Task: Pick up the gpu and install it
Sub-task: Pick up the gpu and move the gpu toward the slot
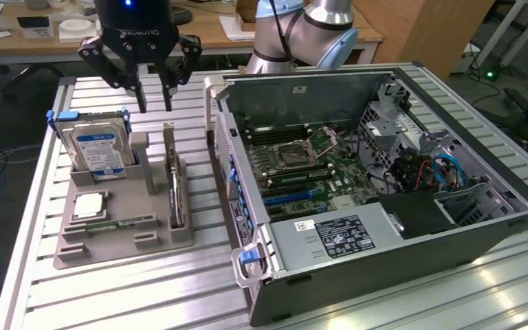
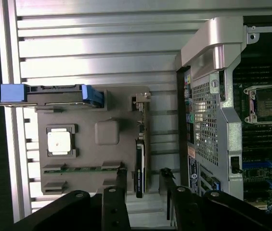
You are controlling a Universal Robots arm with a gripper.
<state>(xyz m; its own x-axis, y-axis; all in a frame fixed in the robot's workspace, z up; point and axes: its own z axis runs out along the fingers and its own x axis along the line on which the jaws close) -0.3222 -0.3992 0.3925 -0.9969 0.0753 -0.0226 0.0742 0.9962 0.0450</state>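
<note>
Slatted aluminium worktop [image 1: 154, 289]: carries every item you see below.

Grey moulded plastic parts tray [image 1: 149, 196] [image 2: 90, 154]: your landmark, lying on the worktop at the exterior view's left.

- Boxy silver hard drive with a blue label and blue side clips [image 1: 99, 152] [image 2: 44, 95]: upright in the tray's far slot, on the exterior view's left side.
- Square silver processor chip [image 1: 90, 205] [image 2: 59, 142]: flat in a tray pocket just in front of the drive.
- Slim green memory stick [image 1: 122, 224] [image 2: 83, 168]: lying across the tray near its front edge.
- Black two-fingered tool [image 1: 154, 106] [image 2: 143, 171]: hanging above the tray's far end, fingers spread, nothing between them.
- Gpu, a thin dark circuit card with a silvery end bracket [image 1: 174, 189] [image 2: 139, 154]: on edge in the tray's slot nearest the exterior view's right, below the tool and untouched.
- Open dark metal computer case [image 1: 383, 261] [image 2: 208, 96]: just beside the tray toward the exterior view's right, with its green motherboard [image 1: 310, 165] exposed to you.
</note>
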